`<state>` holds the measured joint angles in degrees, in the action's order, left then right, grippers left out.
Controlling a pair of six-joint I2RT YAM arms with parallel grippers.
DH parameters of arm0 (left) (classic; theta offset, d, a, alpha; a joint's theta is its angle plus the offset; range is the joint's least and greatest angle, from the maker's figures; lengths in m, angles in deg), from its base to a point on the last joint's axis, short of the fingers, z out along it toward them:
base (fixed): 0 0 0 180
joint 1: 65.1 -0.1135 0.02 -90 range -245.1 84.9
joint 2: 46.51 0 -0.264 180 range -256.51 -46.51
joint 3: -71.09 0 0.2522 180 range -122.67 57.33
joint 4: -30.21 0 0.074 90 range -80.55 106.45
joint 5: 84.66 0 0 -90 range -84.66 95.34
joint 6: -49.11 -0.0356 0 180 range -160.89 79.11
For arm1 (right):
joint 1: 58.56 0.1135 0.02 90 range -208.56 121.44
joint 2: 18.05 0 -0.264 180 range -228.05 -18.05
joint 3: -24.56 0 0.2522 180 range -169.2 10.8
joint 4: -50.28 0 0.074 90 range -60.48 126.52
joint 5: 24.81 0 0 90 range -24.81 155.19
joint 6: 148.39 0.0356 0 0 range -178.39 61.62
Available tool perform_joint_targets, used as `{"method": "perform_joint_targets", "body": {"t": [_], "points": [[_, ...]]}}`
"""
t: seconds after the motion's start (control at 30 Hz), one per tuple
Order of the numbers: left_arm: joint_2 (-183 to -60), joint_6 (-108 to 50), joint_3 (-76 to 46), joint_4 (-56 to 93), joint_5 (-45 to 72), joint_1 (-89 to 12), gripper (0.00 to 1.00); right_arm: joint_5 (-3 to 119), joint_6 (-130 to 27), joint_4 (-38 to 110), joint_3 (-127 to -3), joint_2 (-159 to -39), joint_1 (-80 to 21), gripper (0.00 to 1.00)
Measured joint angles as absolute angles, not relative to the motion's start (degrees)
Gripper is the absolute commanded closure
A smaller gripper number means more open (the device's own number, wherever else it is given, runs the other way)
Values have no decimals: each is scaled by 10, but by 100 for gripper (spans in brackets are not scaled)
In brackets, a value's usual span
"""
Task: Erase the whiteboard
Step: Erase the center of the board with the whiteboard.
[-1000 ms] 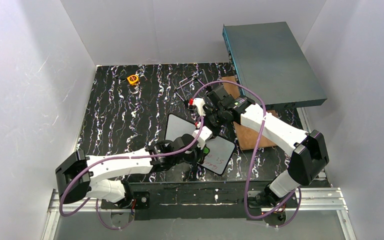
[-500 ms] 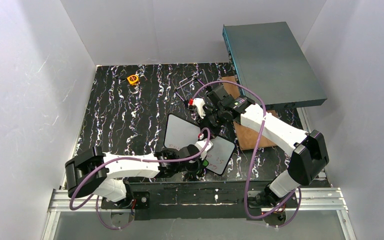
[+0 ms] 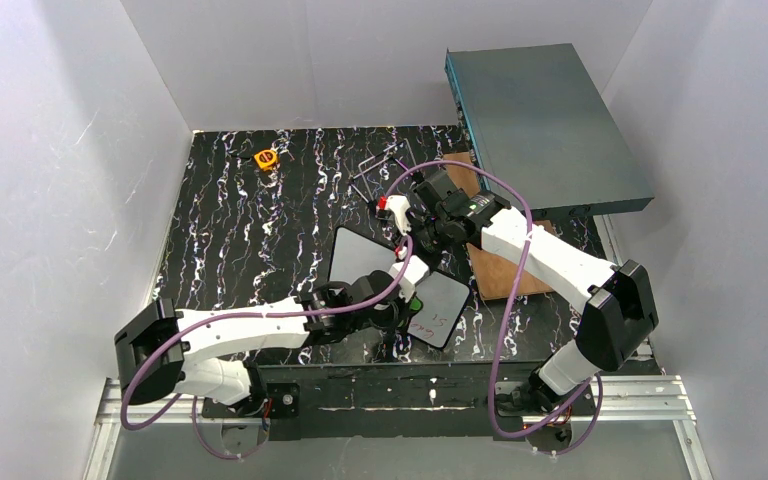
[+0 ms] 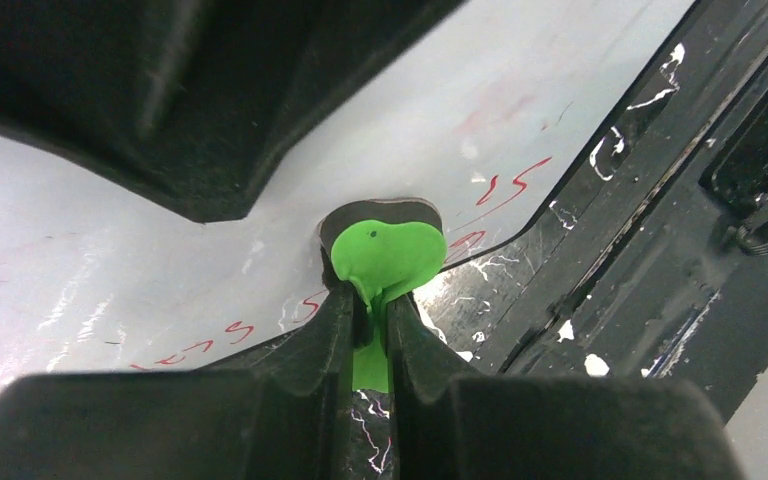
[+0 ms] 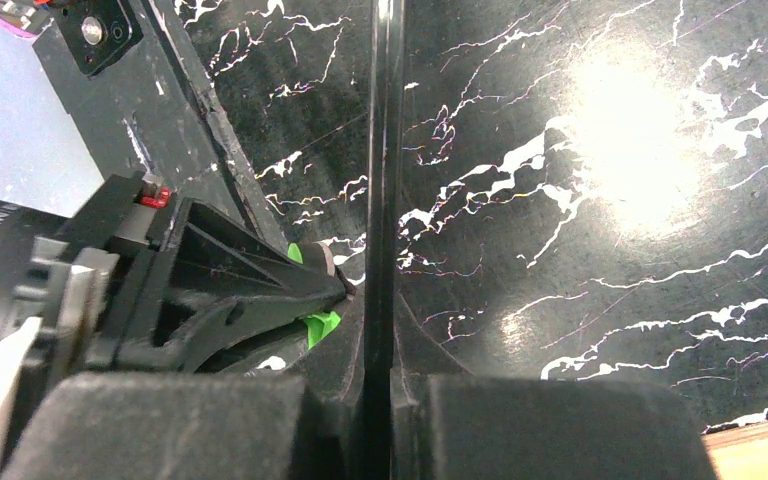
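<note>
The whiteboard (image 3: 358, 255) stands tilted near the table's front, white with a black frame and red writing (image 3: 430, 322) at its near end. My right gripper (image 3: 422, 245) is shut on its far edge. In the right wrist view that edge is a thin black line (image 5: 380, 150) running up from between the fingers of the right gripper (image 5: 378, 300). My left gripper (image 3: 410, 300) is shut on a green eraser (image 4: 385, 250), pinching its tab, with the left gripper (image 4: 370, 295) holding the dark pad against the whiteboard (image 4: 110, 270) beside red strokes (image 4: 515, 180).
A large grey-teal metal box (image 3: 545, 120) leans at the back right. A brown wooden board (image 3: 505, 272) lies under the right arm. An orange tape measure (image 3: 266, 158) and thin metal rods (image 3: 380, 165) lie at the back of the black marbled table (image 3: 230, 230).
The left arm drew the eraser toward the near edge of the whiteboard, then pushed it back up to about where it began. The right arm kept still.
</note>
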<state>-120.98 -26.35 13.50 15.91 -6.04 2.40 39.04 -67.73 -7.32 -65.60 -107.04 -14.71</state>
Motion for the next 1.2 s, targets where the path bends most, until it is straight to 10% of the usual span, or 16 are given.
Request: {"method": "perform_joint_targets", "body": {"t": [1.2], "points": [[-1254,-242,156,174,-38,39,100,385,-679,-72,-658,-1074,-147,99]]}}
